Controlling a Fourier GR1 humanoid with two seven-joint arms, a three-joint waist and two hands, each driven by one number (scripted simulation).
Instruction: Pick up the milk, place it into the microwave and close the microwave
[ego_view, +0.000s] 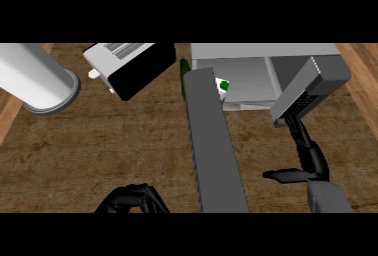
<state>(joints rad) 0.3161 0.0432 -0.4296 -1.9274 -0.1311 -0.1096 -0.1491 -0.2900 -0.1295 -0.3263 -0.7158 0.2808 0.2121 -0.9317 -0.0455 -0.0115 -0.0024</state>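
Note:
The microwave (255, 52) stands at the back right with its grey door (214, 150) swung open toward me, seen edge-on as a long slab. Inside, the milk (222, 86) shows as a small white and green patch just right of the door, which hides most of it. My right hand (310, 150) is open and empty, its straight fingers pointing up at the microwave's front panel with the dark keypad (303, 105); whether they touch it I cannot tell. My left hand (133, 199) rests with curled fingers at the lower edge, holding nothing.
A white and black toaster (125, 67) sits at the back, left of the microwave. A large white cylinder (40, 80) lies at the far left. The wooden counter (111, 145) stretches between them and my hands.

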